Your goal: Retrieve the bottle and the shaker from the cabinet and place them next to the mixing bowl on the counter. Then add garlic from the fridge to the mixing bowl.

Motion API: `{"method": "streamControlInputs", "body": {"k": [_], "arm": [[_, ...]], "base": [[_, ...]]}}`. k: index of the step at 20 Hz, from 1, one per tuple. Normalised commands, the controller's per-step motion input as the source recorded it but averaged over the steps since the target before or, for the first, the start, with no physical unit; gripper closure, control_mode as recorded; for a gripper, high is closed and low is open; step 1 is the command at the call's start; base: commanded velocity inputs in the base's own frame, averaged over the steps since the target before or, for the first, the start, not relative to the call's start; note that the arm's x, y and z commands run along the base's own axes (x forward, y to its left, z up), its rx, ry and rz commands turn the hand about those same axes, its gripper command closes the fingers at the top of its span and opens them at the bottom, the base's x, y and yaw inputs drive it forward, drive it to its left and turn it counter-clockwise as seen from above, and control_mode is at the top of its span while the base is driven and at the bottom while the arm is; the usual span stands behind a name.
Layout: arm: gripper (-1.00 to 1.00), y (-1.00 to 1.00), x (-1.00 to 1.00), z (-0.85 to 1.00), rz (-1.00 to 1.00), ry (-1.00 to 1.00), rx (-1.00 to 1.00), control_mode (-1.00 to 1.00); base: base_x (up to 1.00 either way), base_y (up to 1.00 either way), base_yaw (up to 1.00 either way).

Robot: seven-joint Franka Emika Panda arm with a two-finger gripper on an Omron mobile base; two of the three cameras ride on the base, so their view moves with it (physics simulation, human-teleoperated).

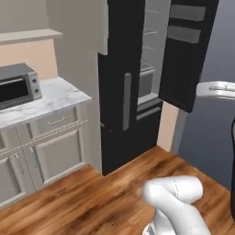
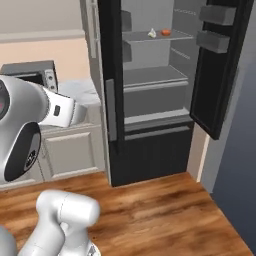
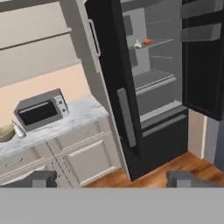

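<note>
The fridge [image 3: 131,87] stands open, its black door [image 3: 203,61] swung out to the right. On an upper grey shelf inside lies the whitish garlic [image 3: 138,44] [image 2: 151,33], beside a small orange item [image 3: 148,41]. My gripper [image 3: 112,180] is open and holds nothing, well back from the fridge and aimed at it. Far left on the white marble counter [image 3: 81,114] sits the brass mixing bowl [image 3: 5,132], with the small whitish bottle [image 3: 18,130] right beside it. The beige cabinet [image 3: 85,35] hangs above the counter, next to the fridge. The shaker is out of view.
A grey toaster oven [image 3: 41,109] [image 1: 13,87] stands on the counter over beige drawers and doors [image 1: 55,147]. Wood floor [image 2: 160,210] stretches in front of the fridge. The open fridge door [image 2: 217,70] juts out on the right, with a grey wall behind it.
</note>
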Motion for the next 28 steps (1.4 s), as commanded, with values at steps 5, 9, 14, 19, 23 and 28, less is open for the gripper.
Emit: {"method": "streamControlInputs", "body": {"k": [5,9,14,19,23,28], "arm": [[-1.00,0.00,0.00,0.00,0.00,0.00,0.00,1.00],[-1.00,0.00,0.00,0.00,0.00,0.00,0.00,1.00],[-1.00,0.00,0.00,0.00,0.00,0.00,0.00,1.00],[-1.00,0.00,0.00,0.00,0.00,0.00,0.00,1.00],[-1.00,0.00,0.00,0.00,0.00,0.00,0.00,1.00],[-1.00,0.00,0.00,0.00,0.00,0.00,0.00,1.00]], "base": [[1.00,-1.00,0.33],[0.75,-1.00,0.41],[0.62,-1.00,0.41],[1.00,-0.89,0.09],[1.00,0.04,-0.01],[0.64,0.82,0.00]]}}
